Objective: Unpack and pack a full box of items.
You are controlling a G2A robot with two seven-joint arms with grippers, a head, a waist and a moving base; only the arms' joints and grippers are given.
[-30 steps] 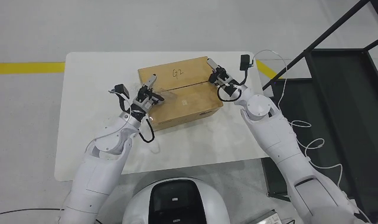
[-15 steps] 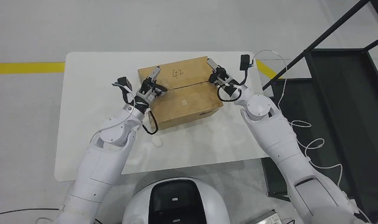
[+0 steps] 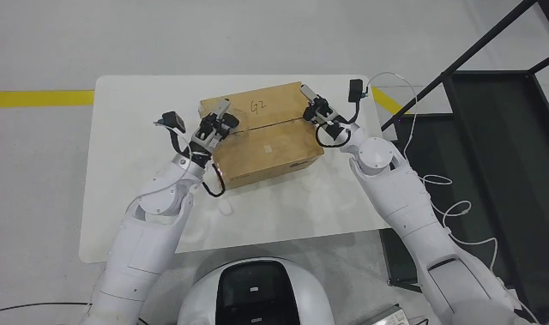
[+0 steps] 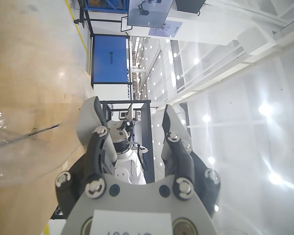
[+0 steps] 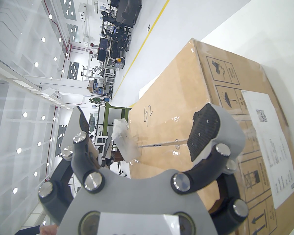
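A closed cardboard box (image 3: 266,145) with a handwritten mark lies in the middle of the white table (image 3: 129,119). Clear tape runs along its top seam. My left gripper (image 3: 218,123) is at the left end of that seam, open with nothing between its fingers (image 4: 131,116); the box's side (image 4: 27,62) and wrinkled clear tape (image 4: 12,152) lie close beside it. My right gripper (image 3: 311,105) hovers over the right end of the seam, open and empty (image 5: 142,128). A crumpled flap of clear tape (image 5: 125,141) sticks up from the box top (image 5: 181,89) at the left end of the seam.
A black metal frame and platform (image 3: 489,111) stand just past the table's right edge, with a white cable (image 3: 413,98) hanging there. A yellow line (image 3: 43,98) crosses the floor on the left. Bare table lies left of the box and in front of it.
My left gripper has risen a little at the left end of the seam. The right arm has stayed put.
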